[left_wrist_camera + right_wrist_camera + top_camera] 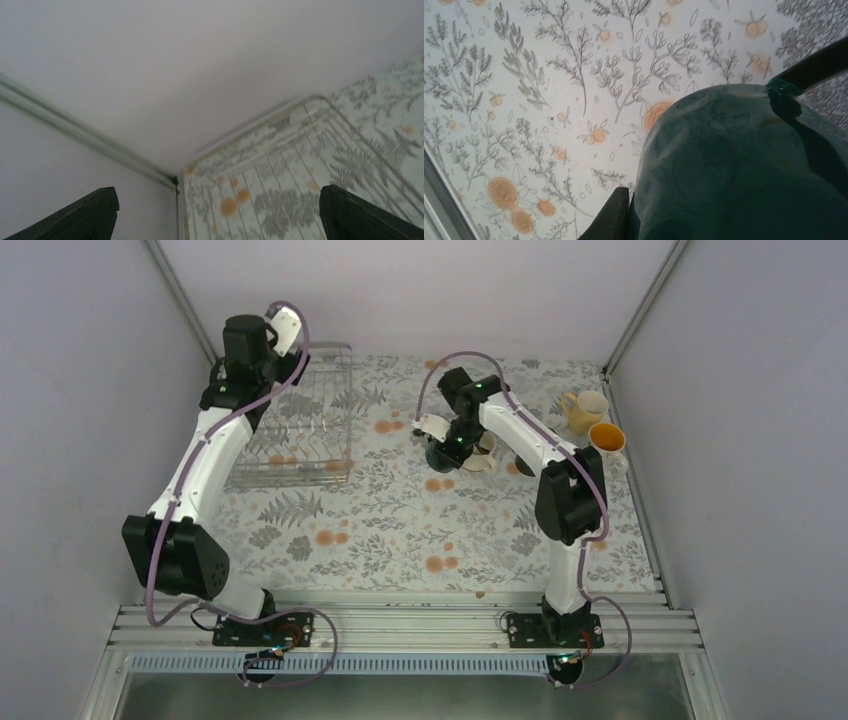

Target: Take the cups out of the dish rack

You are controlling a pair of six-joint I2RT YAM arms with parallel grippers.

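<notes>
Well, five mugs can be counted from the top view, all off the one dish rack (300,435) and on the right half of the table (400,530). The right hand (447,445) is clamped on the dark green mug (437,454), near the table's middle. In the wrist view that mug fills the lower right, one dark finger (610,217) pressed to its side and the other hidden by it (whether its base touches the table I cannot tell). Just beside it a cream mug (482,456) is half hidden by the arm. By the far right edge stand the pale yellow mug (583,410) and the white mug with an orange inside (607,437), touching or nearly so. The left hand (220,220) hangs spread wide, grasping nothing, over the dish rack's far left corner; its wrist view shows blurred wires and only two fingertips.
</notes>
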